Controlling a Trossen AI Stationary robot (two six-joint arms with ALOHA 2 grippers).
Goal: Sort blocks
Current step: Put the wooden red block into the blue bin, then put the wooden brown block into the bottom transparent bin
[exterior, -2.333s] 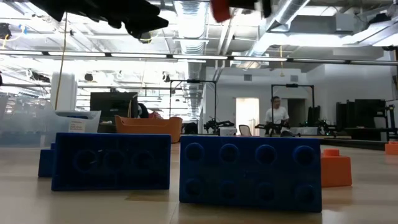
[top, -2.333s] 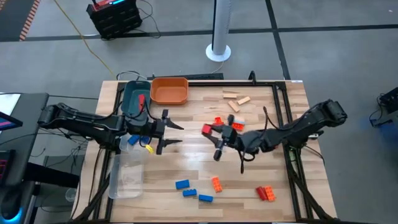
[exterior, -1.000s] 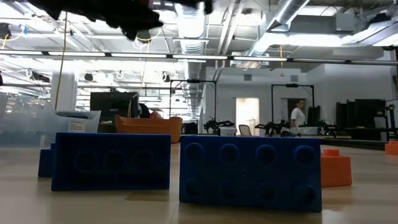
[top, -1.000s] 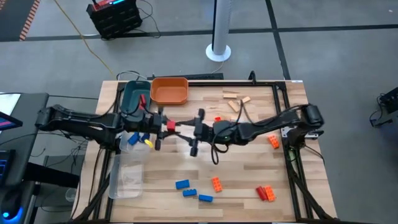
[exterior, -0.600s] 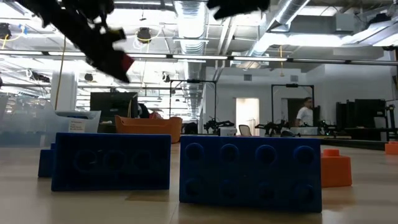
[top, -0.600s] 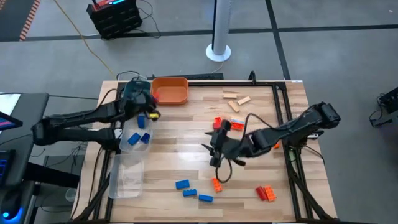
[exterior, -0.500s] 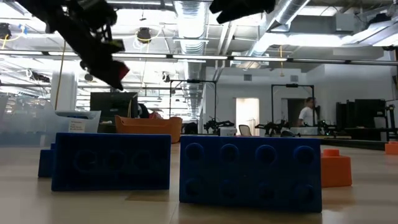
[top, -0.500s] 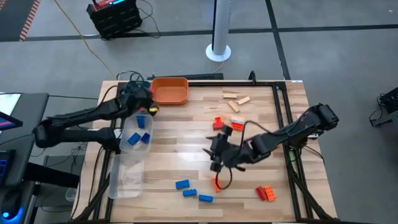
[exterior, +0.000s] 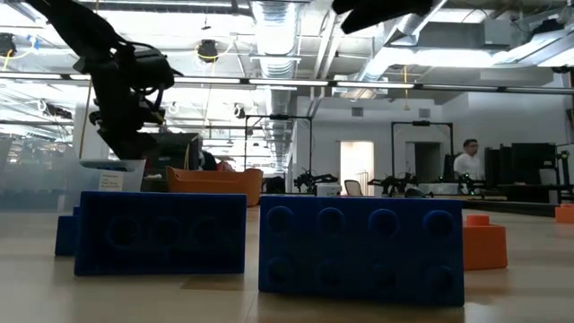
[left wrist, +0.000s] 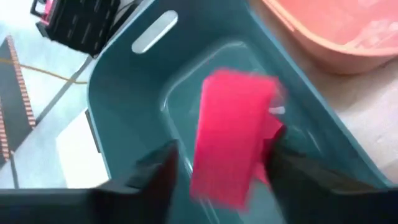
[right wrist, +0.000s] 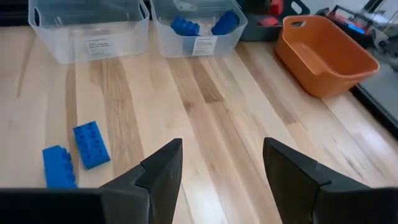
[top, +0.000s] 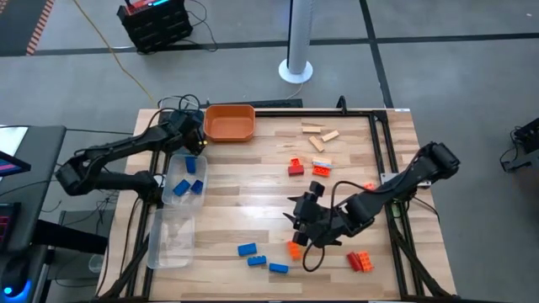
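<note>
Red block (left wrist: 231, 137) now loose over teal tray (left wrist: 124, 93), left hand (left wrist: 217, 171) newly spread; right hand (right wrist: 221, 168) still apart.

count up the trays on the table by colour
clear trays: 2
orange tray: 1
teal tray: 1
total: 4
</note>
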